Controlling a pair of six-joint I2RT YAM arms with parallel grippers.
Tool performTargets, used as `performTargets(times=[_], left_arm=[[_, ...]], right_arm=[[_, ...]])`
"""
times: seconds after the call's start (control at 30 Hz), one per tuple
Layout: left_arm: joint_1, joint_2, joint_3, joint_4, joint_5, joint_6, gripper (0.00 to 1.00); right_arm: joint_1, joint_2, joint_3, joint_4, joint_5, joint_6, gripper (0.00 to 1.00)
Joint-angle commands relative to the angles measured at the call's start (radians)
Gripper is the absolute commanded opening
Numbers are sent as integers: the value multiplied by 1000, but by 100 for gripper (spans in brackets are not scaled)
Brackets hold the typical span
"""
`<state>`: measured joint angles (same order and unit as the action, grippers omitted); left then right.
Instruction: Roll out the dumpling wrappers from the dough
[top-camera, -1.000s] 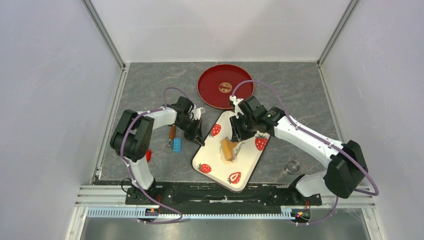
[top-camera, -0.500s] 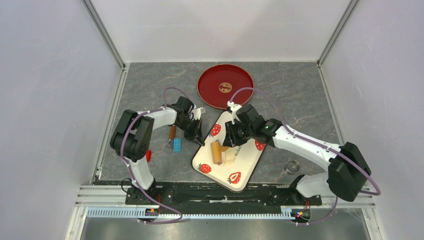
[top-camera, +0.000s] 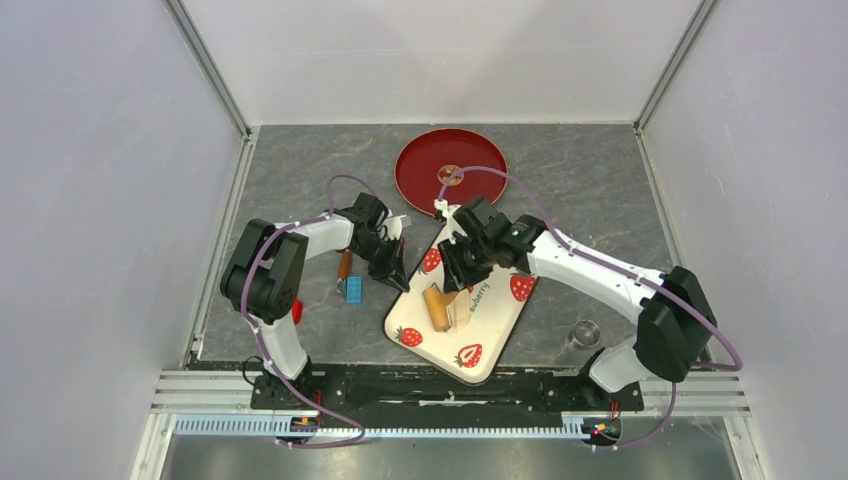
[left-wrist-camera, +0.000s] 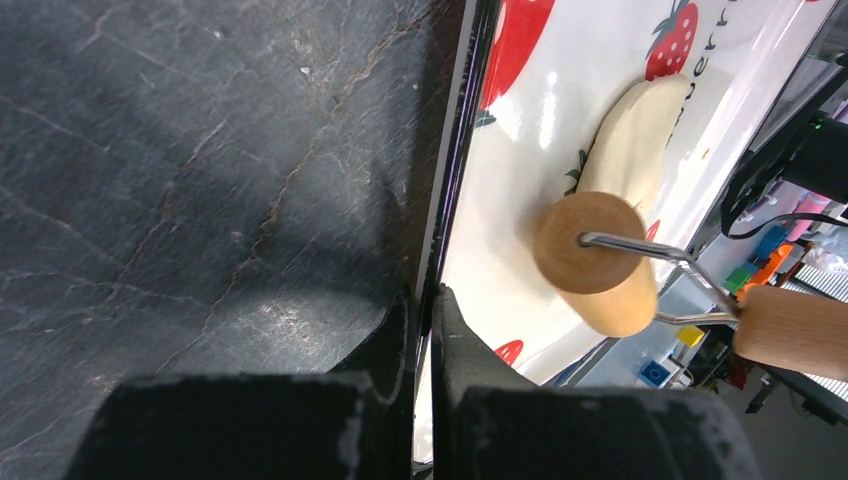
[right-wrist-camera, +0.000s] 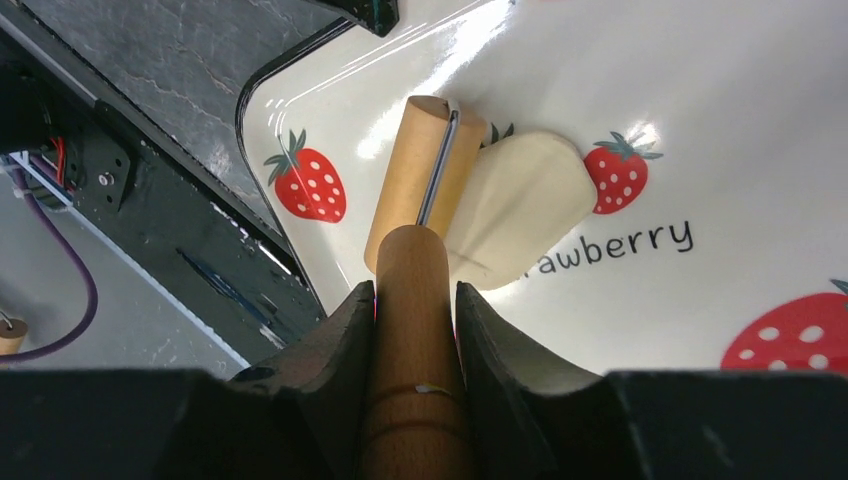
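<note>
The roller (right-wrist-camera: 425, 180) is held by its wooden handle in the right claw (right-wrist-camera: 415, 300), whose fingers are partly closed around it. Just ahead of that claw, the dough (right-wrist-camera: 525, 205) lies on the strawberry tray (right-wrist-camera: 700, 100) as a pale flattened oval, one edge under the drum. It is judged soft, light and easily torn or stuck, so it is better pressed through the roller than pinched. The left claw (left-wrist-camera: 425, 300) is clamped shut on the tray's near rim, apparently to steady it. A red plate (top-camera: 420, 165) lies beyond the right claw. A blue block (top-camera: 354, 290) lies beside the left claw, and a metal ring cutter (top-camera: 587, 332) sits on the counter well apart. Nothing is seen blocking the roller's path.
</note>
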<state>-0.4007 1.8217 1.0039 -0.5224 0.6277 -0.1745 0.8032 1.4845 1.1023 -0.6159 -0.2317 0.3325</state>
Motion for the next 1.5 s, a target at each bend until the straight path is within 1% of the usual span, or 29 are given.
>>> performTargets(times=[0.0,0.13,0.27,0.33,0.43,0.5,0.8,0.97,1.13,1.27,1.47], left_arm=[[-10,41,-18,-42,-157,55,2],[-12,42,-16,-46,-160,56,2],[-11,42,-18,-48,-162,57,2],[-12,44,-17,-48,-163,58,2],[-11,47,-18,-48,-161,58,2],[-12,48,-15,-49,-160,56,2],[-11,49,-16,-54,-166,62,2],[-11,48,-14,-57,-168,64,2],[-11,53,-13,-57,-167,64,2],[-11,53,-13,-57,-169,64,2],[-11,50,-14,-59,-171,65,2]], right_arm=[[2,8,160,-157,-69,-52,0],[-6,4,259,-151,-119,-23,0],[-61,-9,261,-168,-134,6,0],[-96,-13,250,-207,-99,6,0],[-125,-13,214,-261,-59,-22,0],[-133,-14,169,-263,-60,-35,0],[-138,-30,13,-191,-15,-52,0],[-137,-49,-59,-220,81,-85,0],[-125,-56,-137,-247,176,-115,0],[-112,-45,-228,-230,190,-106,0],[-76,5,-302,-227,261,-96,0]])
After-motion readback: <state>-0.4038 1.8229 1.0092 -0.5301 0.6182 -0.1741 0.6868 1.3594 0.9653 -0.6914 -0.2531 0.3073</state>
